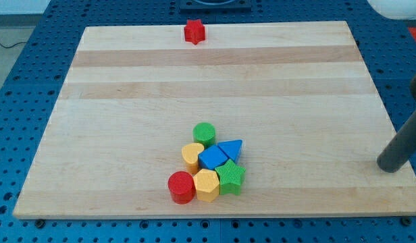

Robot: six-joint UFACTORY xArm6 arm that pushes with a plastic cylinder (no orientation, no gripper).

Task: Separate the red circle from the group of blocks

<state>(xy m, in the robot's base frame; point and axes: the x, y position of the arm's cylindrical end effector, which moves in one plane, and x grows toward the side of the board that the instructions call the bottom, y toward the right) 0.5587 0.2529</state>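
Note:
The red circle sits at the lower left of a tight group of blocks near the view's bottom centre. It touches the yellow hexagon on its right. The group also holds a yellow heart, a green circle, a blue cube, a blue triangle and a green star. My tip is at the view's right, just inside the board's right edge, far to the right of the group and touching no block.
A red star stands alone at the board's top edge, near the centre. The wooden board lies on a blue perforated table.

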